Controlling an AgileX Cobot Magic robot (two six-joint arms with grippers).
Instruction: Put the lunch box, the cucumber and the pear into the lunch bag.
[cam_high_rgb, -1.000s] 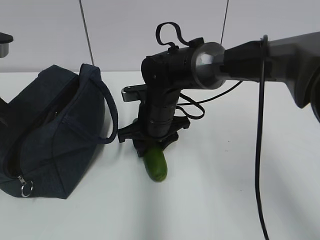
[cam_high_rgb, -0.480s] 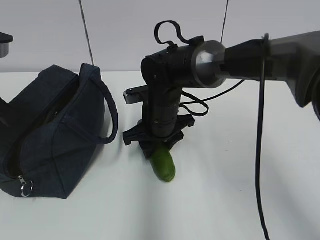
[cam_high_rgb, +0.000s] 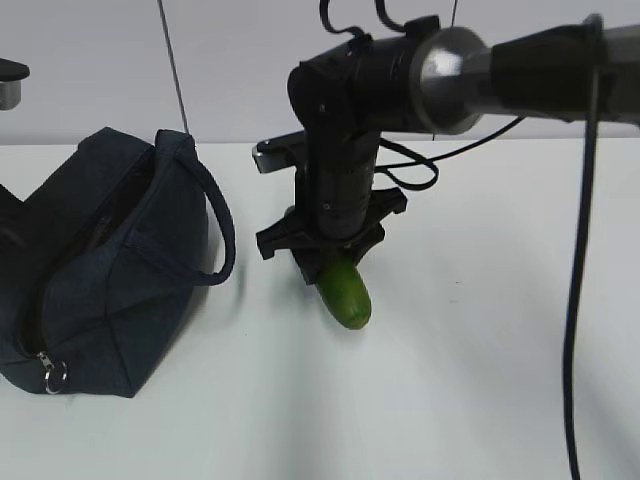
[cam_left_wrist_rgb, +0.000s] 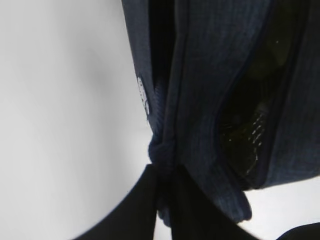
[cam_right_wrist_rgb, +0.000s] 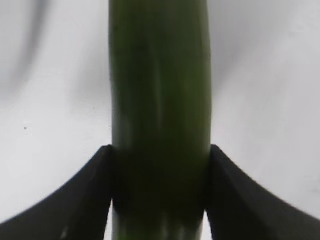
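One smooth dark green straight cucumber (cam_high_rgb: 345, 293) is seen, glossy, blunt-ended, unblemished; it is pinched by the right gripper (cam_high_rgb: 335, 262), both black fingers (cam_right_wrist_rgb: 85, 192) pressed flat against its sides in the right wrist view; its free end is pointed down and toward the camera in the exterior view, tilted, with a soft shadow under it on the white tabletop (cam_high_rgb: 450, 400); whether the tip is touching the surface cannot be told. The cucumber (cam_right_wrist_rgb: 160, 115) is shown lengthwise through the middle of the right wrist view, lighter streaks along its skin.

One dark navy boxy fabric lunch bag (cam_high_rgb: 100, 270) is seen at the left of the exterior view, resting on the tabletop, well apart from the cucumber; one thick rope-like loop handle (cam_high_rgb: 210, 215) is arched over its right side; one silver ring pull (cam_high_rgb: 53, 377) is hung at the lower front corner; the zipper opening along the top is seen gaping.

In the left wrist view the bag fabric (cam_left_wrist_rgb: 200, 100) is shown close up — dark opening to the right with a mesh lining faintly visible; the left gripper (cam_left_wrist_rgb: 162, 202) is closed on a bunched fold of the bag's edge, dark fingers (cam_left_wrist_rgb: 135, 210) meeting at the fabric.

Two grippers counted — one per arm; one cucumber; one bag.
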